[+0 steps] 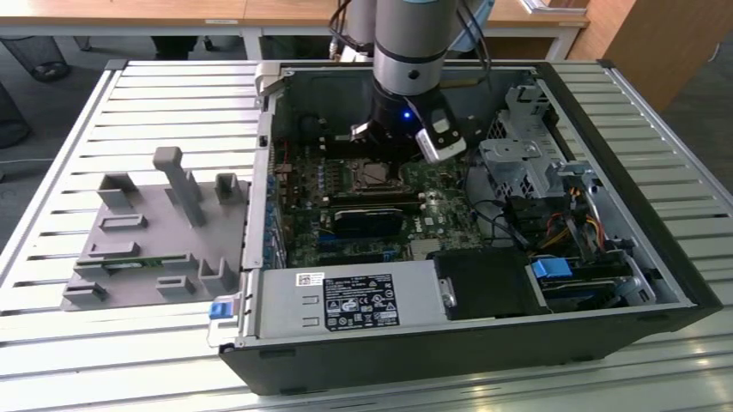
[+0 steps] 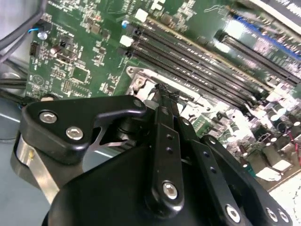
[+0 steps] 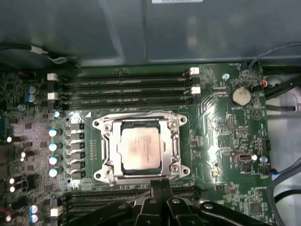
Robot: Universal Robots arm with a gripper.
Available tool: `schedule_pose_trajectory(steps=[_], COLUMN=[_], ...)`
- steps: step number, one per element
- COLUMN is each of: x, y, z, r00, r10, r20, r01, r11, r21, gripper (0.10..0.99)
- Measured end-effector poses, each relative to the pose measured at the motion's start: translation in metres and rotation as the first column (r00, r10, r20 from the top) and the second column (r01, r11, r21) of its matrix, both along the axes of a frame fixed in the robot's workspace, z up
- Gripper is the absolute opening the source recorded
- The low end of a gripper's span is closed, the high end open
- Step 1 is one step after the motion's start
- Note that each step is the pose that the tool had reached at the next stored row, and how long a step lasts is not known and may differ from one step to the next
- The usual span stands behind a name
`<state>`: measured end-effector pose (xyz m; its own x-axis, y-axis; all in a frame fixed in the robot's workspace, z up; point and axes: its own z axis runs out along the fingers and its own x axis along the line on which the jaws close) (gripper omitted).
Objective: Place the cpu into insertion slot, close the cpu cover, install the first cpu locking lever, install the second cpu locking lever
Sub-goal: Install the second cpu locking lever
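Beside the open computer case [image 1: 641, 257], toward the exterior view's left, a grey plastic parts fixture [image 1: 154, 236] with upright posts lies on the slatted metal table [image 1: 69, 129]. Within the case, the green motherboard [image 1: 441, 193] lies flat, and the arm [image 1: 410, 43] reaches straight down over it. At the case's near edge sits the silver power supply box [image 1: 343, 300], and toward the exterior view's right of the motherboard, drive bays and a bundle of coloured cables [image 1: 572, 227] fill the case.

On the motherboard, the first wrist view shows the cpu [image 3: 140, 148] seated in the insertion slot [image 3: 109, 149], its silver face showing through the cut-out of the cpu cover [image 3: 173, 146], which lies flat around it. Long black memory slots [image 3: 127, 87] run along the far side of the socket, with more just past its near side, and a round coin battery [image 3: 241, 95] sits off to one side of them.

The gripper [image 3: 159, 184] hangs just at the socket's near edge, its black fingers [image 2: 164, 106] pressed together and clenched, holding nothing I can see.
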<state>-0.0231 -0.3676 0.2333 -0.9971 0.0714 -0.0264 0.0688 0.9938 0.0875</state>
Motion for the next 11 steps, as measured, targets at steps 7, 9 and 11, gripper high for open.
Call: schedule_pose_trajectory(steps=[7, 9, 11], x=[-0.0181, -0.0234, -0.0269], y=[-0.0048, -0.0048, -0.0047], z=[-0.0005, -0.0008, -0.0014], r00=[1.0000, 1.0000, 1.0000], r10=[0.000, 0.000, 0.000], r20=[0.0000, 0.0000, 0.0001], r01=[0.000, 0.000, 0.000], r11=[1.0000, 1.0000, 1.0000], r21=[0.001, 0.001, 0.002], gripper=[0.106, 0.106, 0.106])
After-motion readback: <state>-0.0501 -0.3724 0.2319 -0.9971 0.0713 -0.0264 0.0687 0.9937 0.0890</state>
